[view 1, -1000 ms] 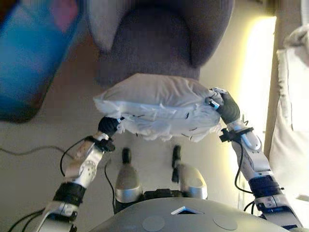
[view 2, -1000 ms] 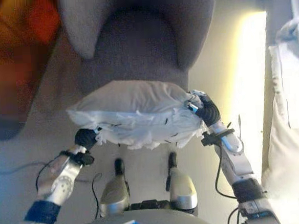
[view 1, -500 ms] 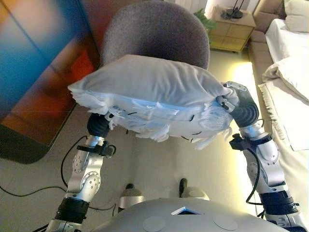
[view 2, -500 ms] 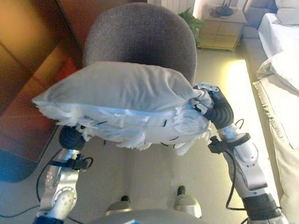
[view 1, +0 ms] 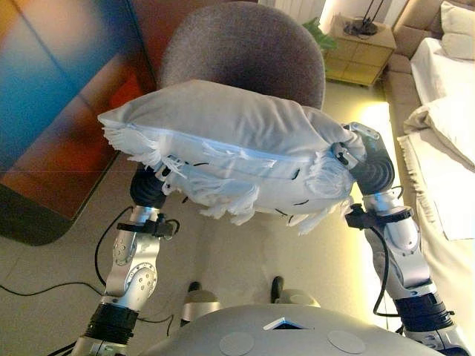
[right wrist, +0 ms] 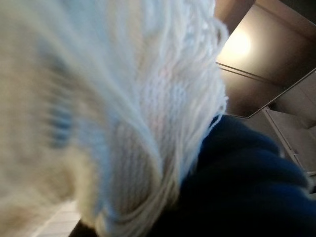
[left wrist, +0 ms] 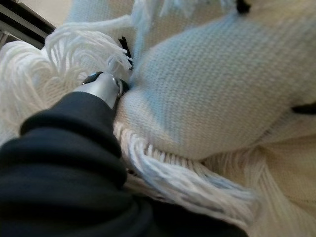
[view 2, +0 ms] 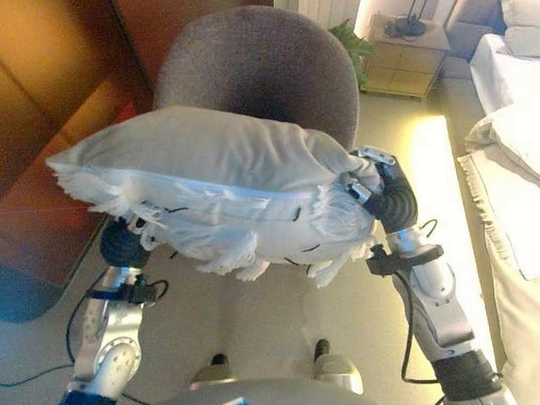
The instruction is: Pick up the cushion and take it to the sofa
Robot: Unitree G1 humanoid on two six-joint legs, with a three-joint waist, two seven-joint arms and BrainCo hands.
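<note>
A white knitted cushion (view 1: 237,141) with fringed edges is held up in the air between my two hands, in front of a grey chair. My left hand (view 1: 148,189) is under the cushion's left end, mostly hidden by the fringe; its wrist view shows the knit (left wrist: 212,84) pressed right against it. My right hand (view 1: 371,167) is at the cushion's right end, with silver fingers (view 1: 340,154) curled onto the corner. The right wrist view is mostly filled by the cushion (right wrist: 98,98).
The grey round-backed chair (view 1: 245,44) stands directly behind the cushion. A large shiny panel with a dark rim is at the left. A beige sofa or bed with white covers (view 1: 445,111) runs along the right. A small wooden cabinet (view 1: 361,48) and a plant (view 1: 315,30) stand at the back.
Both hands have lifted the cushion from low in front of the chair seat to well above it. The camera has tilted up, bringing the room's far end into view.
</note>
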